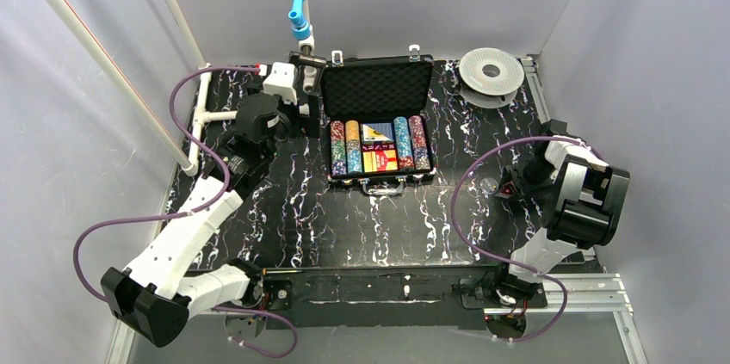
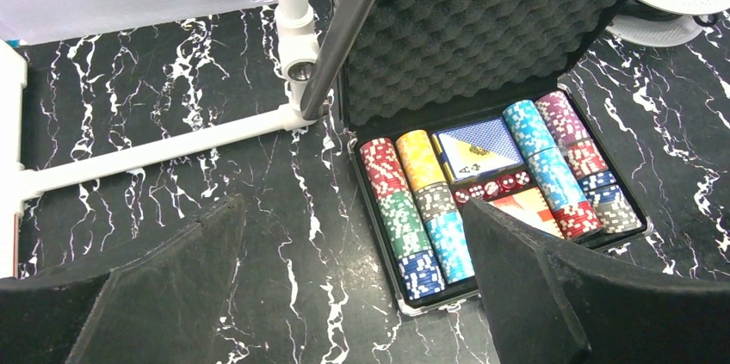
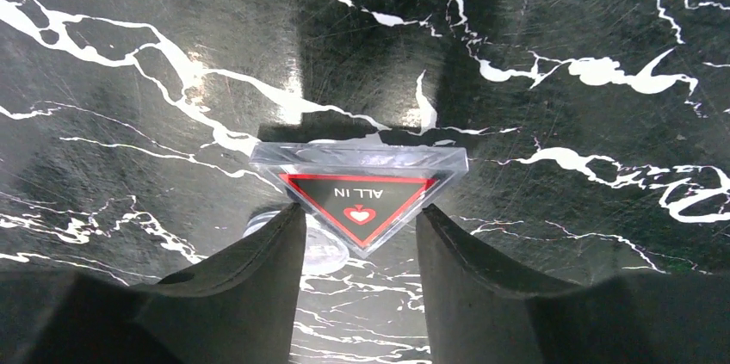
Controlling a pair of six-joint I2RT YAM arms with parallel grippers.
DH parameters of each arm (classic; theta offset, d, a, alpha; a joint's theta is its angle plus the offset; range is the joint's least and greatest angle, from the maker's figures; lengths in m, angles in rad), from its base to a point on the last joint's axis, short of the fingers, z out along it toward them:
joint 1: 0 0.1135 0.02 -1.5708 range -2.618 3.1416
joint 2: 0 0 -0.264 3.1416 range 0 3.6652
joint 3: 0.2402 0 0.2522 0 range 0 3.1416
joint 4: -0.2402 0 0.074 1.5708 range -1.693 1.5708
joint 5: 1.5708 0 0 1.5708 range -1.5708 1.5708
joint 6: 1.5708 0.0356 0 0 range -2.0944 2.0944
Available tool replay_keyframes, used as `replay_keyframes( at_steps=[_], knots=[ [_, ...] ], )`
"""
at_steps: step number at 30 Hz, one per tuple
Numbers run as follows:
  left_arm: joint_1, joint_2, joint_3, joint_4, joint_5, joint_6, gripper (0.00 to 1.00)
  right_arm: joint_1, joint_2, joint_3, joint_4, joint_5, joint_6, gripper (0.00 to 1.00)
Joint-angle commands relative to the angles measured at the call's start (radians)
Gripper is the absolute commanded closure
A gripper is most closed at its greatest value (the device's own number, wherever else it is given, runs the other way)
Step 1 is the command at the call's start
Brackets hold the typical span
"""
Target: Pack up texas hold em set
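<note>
Your left gripper (image 2: 353,209) hovers over the marble table (image 2: 129,80), fingers spread wide with nothing between them. The briefcase (image 2: 482,37) sits just ahead and to its right, lid standing open, chip rows (image 2: 405,209) flanking the blue card deck (image 2: 478,149) and red dice (image 2: 495,185). Watch that side — the white pipe frame (image 2: 172,144) and a grey metal rod (image 2: 344,28) stand straight ahead of that gripper, close by the case's left wall, so there's little swing room; the free space lies behind it. Over to your right gripper (image 3: 359,213): the jaws are drawn in narrow on either side of the lower tip of the clear triangular ALL IN plaque (image 3: 357,192), though you can't tell whether the pads truly bite. I'd judge this the step in hand — getting that plaque off the table and into the case. Seat the tip deeper between the fingers before lifting, since a pinch on a tapering point may slip, and mind the clear round piece (image 3: 320,252) just down-left of the tip. The case lies well off to this gripper's left across open table, with the white spool (image 1: 491,71) far ahead. Come in high over the front rim, as the centre bay looks nearly full.
</note>
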Motion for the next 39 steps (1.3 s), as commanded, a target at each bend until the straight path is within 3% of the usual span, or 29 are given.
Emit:
replay_keyframes(
  at_steps=[1,5,7,19,21,24,28,32,39],
  knots=[
    [-0.004,-0.033,-0.001,0.010,-0.019,0.013,0.01,0.001,0.016,-0.029,0.042,0.114,0.056,0.50],
    [-0.004,-0.033,-0.001,0.011,-0.018,0.013,0.00,0.000,0.025,-0.018,0.035,0.112,0.050,0.75],
    [-0.004,-0.032,-0.001,0.011,-0.018,0.013,0.01,0.000,0.028,-0.016,0.038,0.103,0.039,0.83],
    [-0.004,-0.031,0.000,0.011,-0.009,0.013,0.01,0.039,-0.029,-0.016,0.018,0.105,-0.109,0.93],
    [-0.004,-0.031,0.000,0.011,-0.007,0.013,0.01,0.042,-0.081,-0.029,0.036,0.131,-0.157,0.87],
    [-0.004,-0.032,0.002,0.009,-0.005,0.012,0.00,0.044,-0.136,-0.044,0.069,0.120,-0.243,0.68],
    [-0.004,-0.041,0.001,0.011,-0.004,0.011,0.00,0.071,-0.132,-0.021,0.071,0.042,-0.313,0.33],
    [-0.004,-0.042,0.000,0.009,-0.006,0.011,0.00,0.139,-0.075,0.041,0.027,0.029,-0.330,0.22],
    [-0.004,-0.046,-0.002,0.012,-0.012,0.012,0.01,0.213,-0.031,0.070,0.061,0.027,-0.347,0.17]
  ],
)
